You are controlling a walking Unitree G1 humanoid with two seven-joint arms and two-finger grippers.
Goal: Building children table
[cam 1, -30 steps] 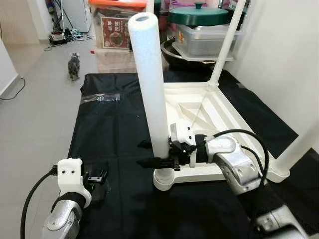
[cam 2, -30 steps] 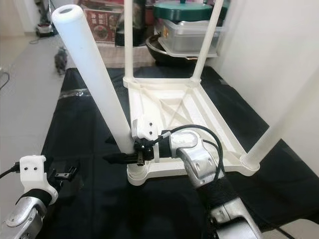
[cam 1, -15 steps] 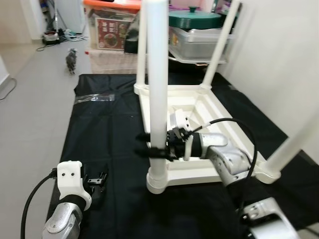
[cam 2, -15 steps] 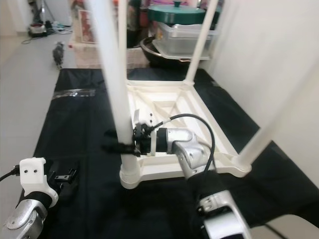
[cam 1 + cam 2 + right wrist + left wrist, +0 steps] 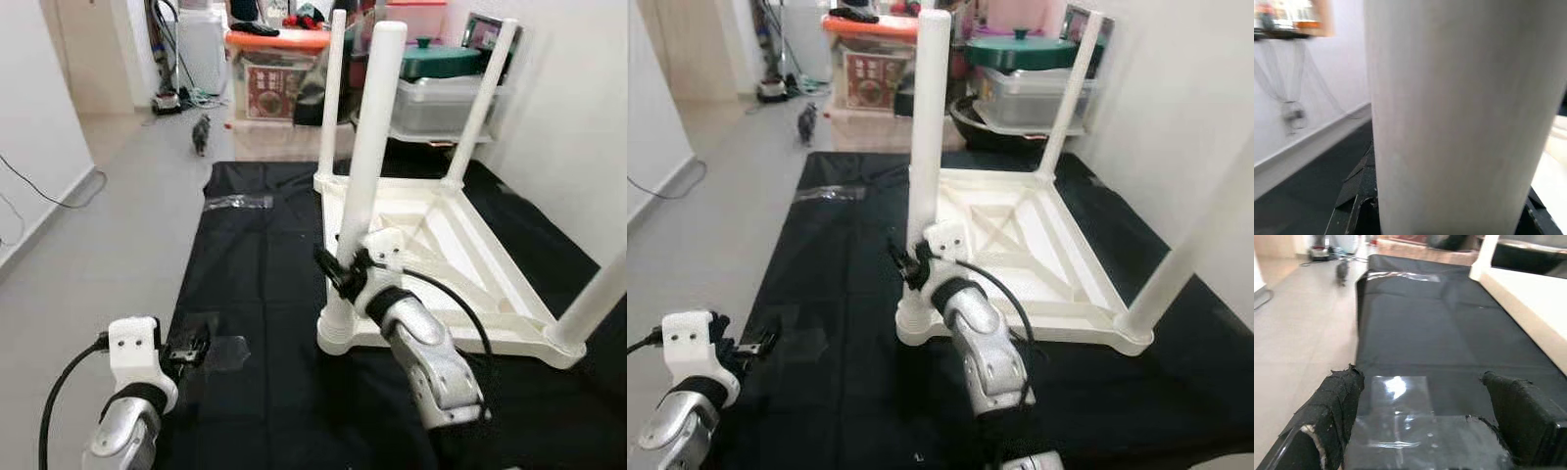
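A black fabric mat (image 5: pixel 265 245) covers a raised work surface beside the grey tiled floor, and on its right half lies an upside-down white plastic children's table top (image 5: pixel 460 264) with ribbed underside, three white round legs already standing up from its corners: far-left leg (image 5: pixel 333 98), far-right leg (image 5: pixel 482 103), near-right leg (image 5: pixel 598 299). The fourth, a thick white cylindrical leg (image 5: pixel 370 147), stands upright in the near-left corner socket (image 5: pixel 338 335). The right gripper (image 5: pixel 338 271) reaches in from the near side and its black fingers are closed around the lower part of this leg, just above the socket; in the right wrist view the leg surface (image 5: pixel 1459 112) sits right between the fingers. The left gripper (image 5: pixel 188 350) hovers low over the near-left edge of the mat, well apart from the table, fingers (image 5: pixel 1334 401) spread wide and holding nothing, above a clear flat plastic bag (image 5: pixel 1410 426) lying on the mat. A second clear plastic bag (image 5: pixel 238 202) lies at the far-left of the mat. Beyond the mat are stacked storage boxes (image 5: pixel 279 73), a green-lidded pot (image 5: pixel 441 61), and a small grey cat (image 5: pixel 202 132), probably, blurred.
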